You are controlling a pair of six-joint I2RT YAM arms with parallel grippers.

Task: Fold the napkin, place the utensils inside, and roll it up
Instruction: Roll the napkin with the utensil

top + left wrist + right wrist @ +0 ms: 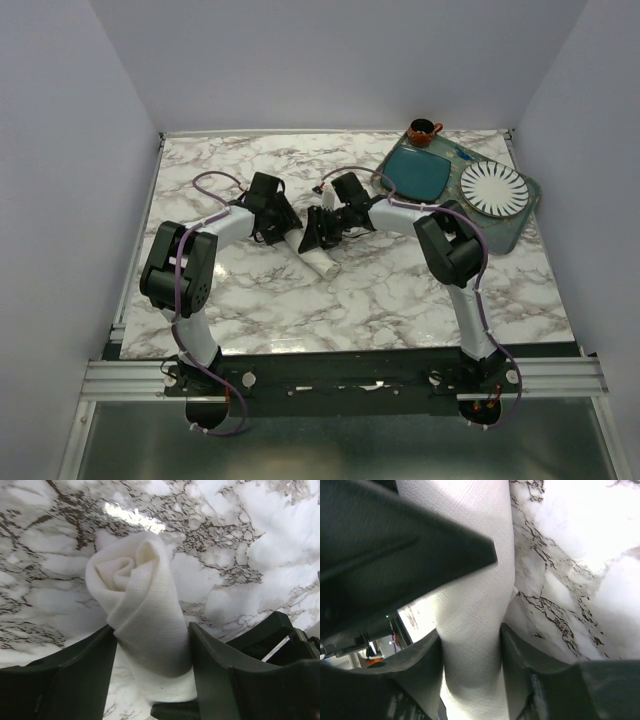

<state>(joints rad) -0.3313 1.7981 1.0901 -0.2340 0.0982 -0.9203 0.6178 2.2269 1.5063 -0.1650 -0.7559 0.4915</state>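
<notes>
The cream napkin (319, 262) lies rolled into a tube on the marble table between my two arms. Its spiral open end faces the left wrist camera (131, 575). My left gripper (290, 233) is closing on the roll, a finger on each side (150, 630). My right gripper (320, 230) is opening on the roll, its jaws letting go of the cloth (470, 632). The napkin fills the middle of the right wrist view (475, 595). The left gripper is at the back end of the roll, the right one nearer its middle. The spoon is hidden.
A grey-green tray (522, 226) sits at the back right with a teal square plate (418, 170) and a white ribbed round plate (493, 188) on it. A small brown cup (421, 131) stands behind the tray. White walls enclose the table.
</notes>
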